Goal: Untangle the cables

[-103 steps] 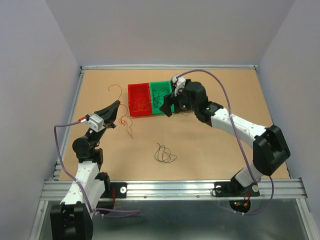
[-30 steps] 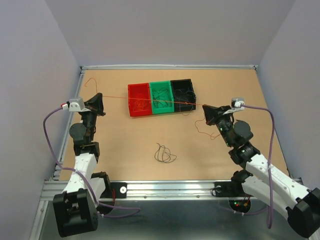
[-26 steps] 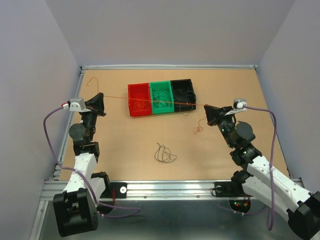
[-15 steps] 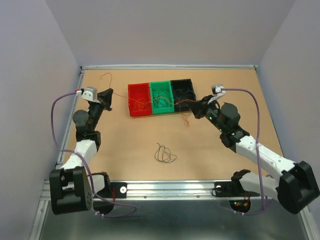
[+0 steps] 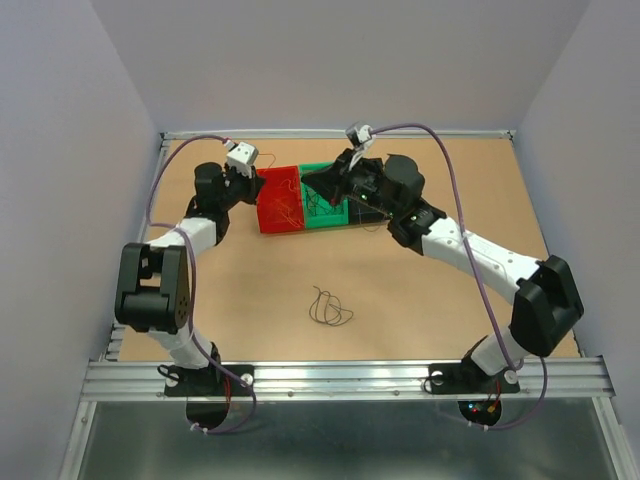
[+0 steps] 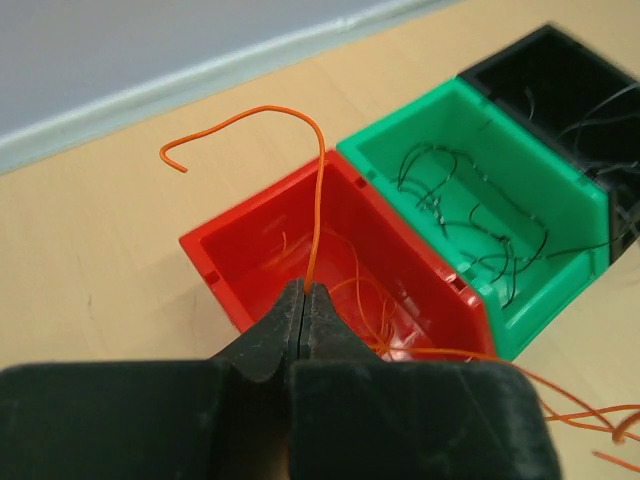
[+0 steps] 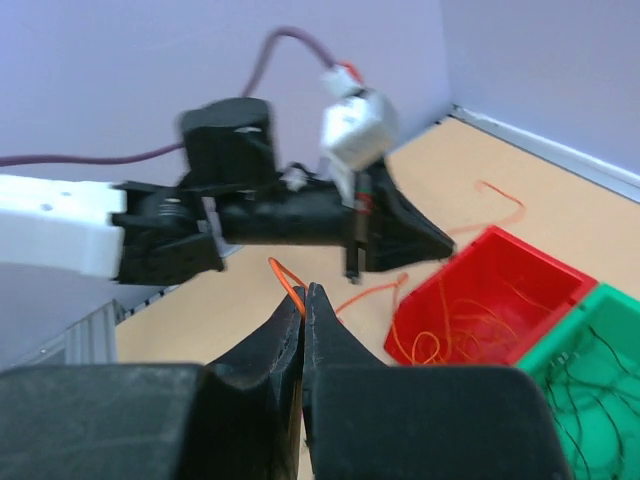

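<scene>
The table [image 5: 430,300] is closed in by walls [image 5: 60,200] on three sides and bounded by a metal rail [image 5: 350,372] along the near edge. Toward the far edge, a red bin [image 6: 215,265], green bin [image 6: 550,290] and black bin [image 6: 530,65] are set touching in a row, crowded by both arms. The left gripper [image 6: 303,290] is clenched on an orange cable [image 6: 318,170] over the red bin. The right gripper [image 7: 305,295], close by, is pinched on an orange strand [image 7: 285,275]; whether it is the same wire cannot be told. A dark cable [image 5: 328,308] is left alone on the open middle, well apart.
</scene>
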`<state>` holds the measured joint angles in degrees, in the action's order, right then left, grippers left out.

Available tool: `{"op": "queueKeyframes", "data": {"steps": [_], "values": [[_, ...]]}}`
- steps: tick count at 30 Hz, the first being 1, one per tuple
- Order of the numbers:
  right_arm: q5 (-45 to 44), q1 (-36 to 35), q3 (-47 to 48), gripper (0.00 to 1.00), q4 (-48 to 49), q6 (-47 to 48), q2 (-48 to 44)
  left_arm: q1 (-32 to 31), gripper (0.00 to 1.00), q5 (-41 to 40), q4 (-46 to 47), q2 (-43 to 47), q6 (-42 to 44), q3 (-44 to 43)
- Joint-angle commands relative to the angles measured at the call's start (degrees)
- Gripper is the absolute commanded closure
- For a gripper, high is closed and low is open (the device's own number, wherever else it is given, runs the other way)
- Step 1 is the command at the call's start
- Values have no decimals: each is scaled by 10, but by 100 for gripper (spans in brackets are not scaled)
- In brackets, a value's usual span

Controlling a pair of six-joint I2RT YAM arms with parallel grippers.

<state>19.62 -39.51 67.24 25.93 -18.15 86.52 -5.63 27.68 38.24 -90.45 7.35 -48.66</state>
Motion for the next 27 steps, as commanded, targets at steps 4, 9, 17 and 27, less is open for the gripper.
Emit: {"op": "queueKeyframes", "data": {"steps": [4,9,17,27], "values": [[25,-15,145,99,12,29,102,-5,100,39,-216,-129,38,-165],[0,-15,244,99,14,29,199,-5,100,53,-236,-139,32,-182],[-68,-15,296,99,37,22,277,-5,78,67,-292,-119,45,-176],[-128,-14,265,99,111,-4,290,38,62,100,-211,-14,-4,-94]]}}
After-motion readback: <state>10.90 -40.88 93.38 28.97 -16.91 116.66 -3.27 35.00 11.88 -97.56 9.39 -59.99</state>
